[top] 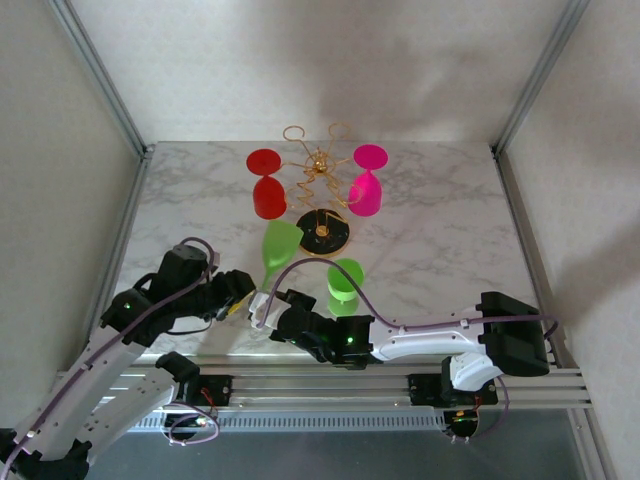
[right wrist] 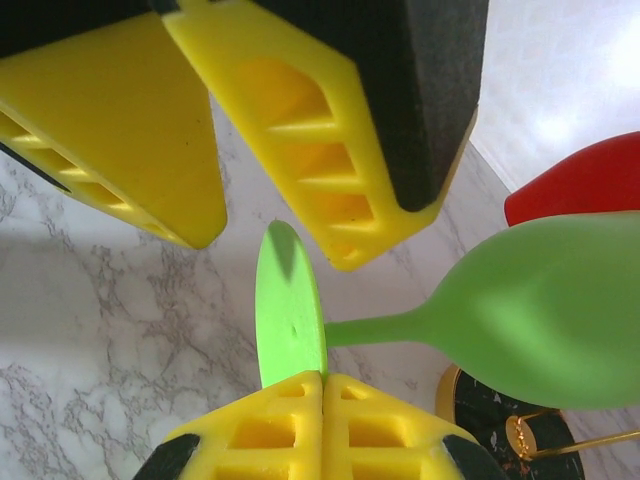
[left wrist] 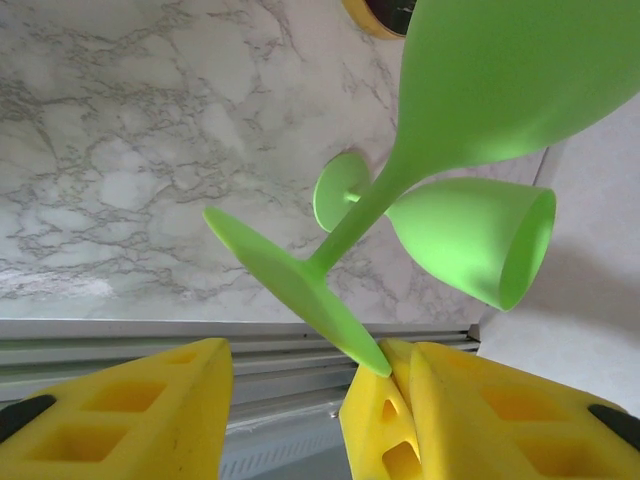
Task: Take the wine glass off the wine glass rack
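Observation:
The gold wire wine glass rack (top: 318, 165) stands at the back centre on its round black-and-gold base (top: 323, 232). A red wine glass (top: 266, 195) and a pink one (top: 365, 192) hang from it. A green wine glass (top: 280, 243) is tilted in front of the base, apart from the wire arms. My right gripper (right wrist: 322, 378) is shut on the edge of its foot (right wrist: 290, 300). My left gripper (left wrist: 315, 350) is open beside it, and the foot's edge (left wrist: 300, 290) reaches its right finger (left wrist: 500, 410).
A second green glass (top: 345, 283) stands upright on the marble table (top: 440, 220), just right of the held one and close to the right arm. Grey walls and metal posts enclose the table. A rail (top: 330, 385) runs along the near edge.

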